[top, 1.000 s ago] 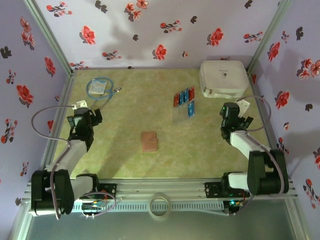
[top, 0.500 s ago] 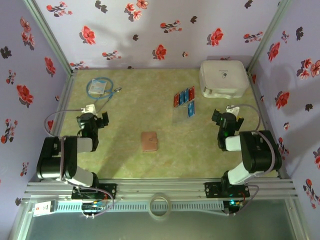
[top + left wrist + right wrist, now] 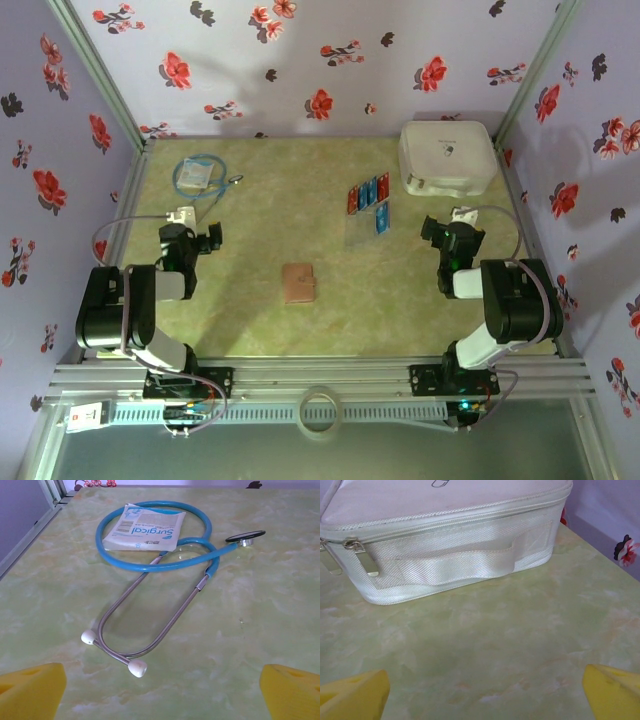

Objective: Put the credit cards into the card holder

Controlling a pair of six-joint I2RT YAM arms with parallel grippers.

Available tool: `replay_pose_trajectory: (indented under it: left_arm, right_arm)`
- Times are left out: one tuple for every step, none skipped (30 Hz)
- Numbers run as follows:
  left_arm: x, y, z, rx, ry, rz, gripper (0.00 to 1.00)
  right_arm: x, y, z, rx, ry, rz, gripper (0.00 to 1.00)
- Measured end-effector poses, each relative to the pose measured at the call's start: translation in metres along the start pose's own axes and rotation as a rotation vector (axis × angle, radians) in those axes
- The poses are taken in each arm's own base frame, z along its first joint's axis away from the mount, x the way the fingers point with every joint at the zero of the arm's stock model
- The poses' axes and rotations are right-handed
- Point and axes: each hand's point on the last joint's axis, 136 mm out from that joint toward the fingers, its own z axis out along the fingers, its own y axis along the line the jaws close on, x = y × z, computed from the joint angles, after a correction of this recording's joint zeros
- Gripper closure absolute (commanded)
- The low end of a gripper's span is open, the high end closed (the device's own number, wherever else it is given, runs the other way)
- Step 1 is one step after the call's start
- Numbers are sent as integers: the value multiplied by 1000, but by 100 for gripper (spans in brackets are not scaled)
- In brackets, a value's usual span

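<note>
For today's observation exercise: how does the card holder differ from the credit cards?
The card holder is one brown squarish piece; the credit cards are several, red and blue, narrower. The card holder lies mid-table, the credit cards farther back near the white case. Only the card holder lies flat.

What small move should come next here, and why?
Probably swing the right end effector left toward the credit cards: it is open and empty, facing the white case, while the cards are untouched, apart from the card holder.
</note>
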Motion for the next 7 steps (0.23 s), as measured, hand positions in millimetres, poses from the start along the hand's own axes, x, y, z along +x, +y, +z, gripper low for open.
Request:
replay_pose_trajectory:
  left_arm:
    - [0, 0, 0, 1, 0, 0, 0]
    - [0, 0, 0, 3, 0, 0, 0]
    - [0, -1, 0, 3, 0, 0, 0]
    - [0, -1, 0, 4, 0, 0, 0]
    - [0, -1, 0, 6, 0, 0, 0]
    - [0, -1, 0, 7, 0, 0, 0]
    - [0, -1, 0, 7, -1, 0, 0]
  right_arm:
    - [0, 0, 0, -1, 1, -1, 1]
    - [1, 1, 0, -5, 4, -3, 1]
    - [1, 1, 1, -9, 7, -4, 1]
    - [1, 2, 1, -13, 11, -4, 1]
    - [0, 2, 2, -15, 11, -3, 1]
    - [0, 1, 2, -15, 11, -2, 1]
    - [0, 1, 2, -16, 12, -1, 1]
